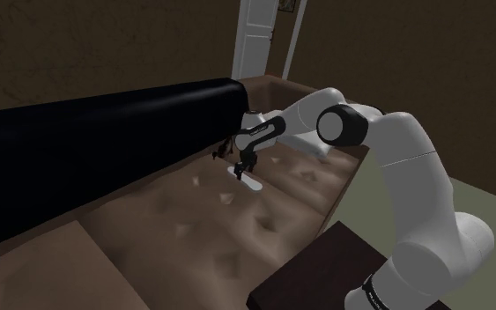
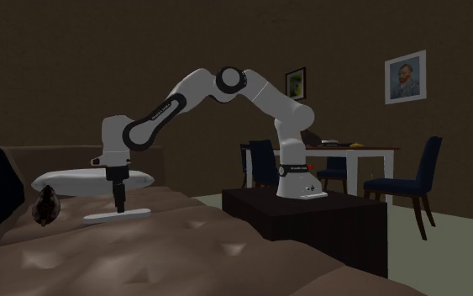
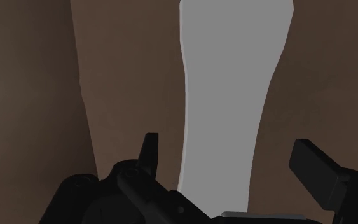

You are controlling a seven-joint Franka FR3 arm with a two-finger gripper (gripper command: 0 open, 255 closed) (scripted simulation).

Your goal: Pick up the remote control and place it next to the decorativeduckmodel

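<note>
The remote control [image 3: 231,83] is a long pale grey slab lying flat on the brown tufted sofa seat [image 1: 193,238]. It appears white in the shoulder view [image 1: 249,180] and in the second exterior view [image 2: 117,215]. My gripper [image 3: 231,162] stands straight over the middle of it, open, with a black finger on either side and a gap between each finger and the slab. The shoulder view shows the gripper [image 1: 248,168] pointing down at the seat near the sofa back. The duck model [image 2: 47,208] is a small dark figure on the seat, a short way from the remote toward the second exterior view's left.
A black cover [image 1: 105,132] lies along the sofa back. A white pillow [image 2: 91,178] rests behind the gripper at the sofa's end. The arm's dark stand [image 2: 310,219] is beside the sofa. A dining table with chairs [image 2: 352,155] stands farther off.
</note>
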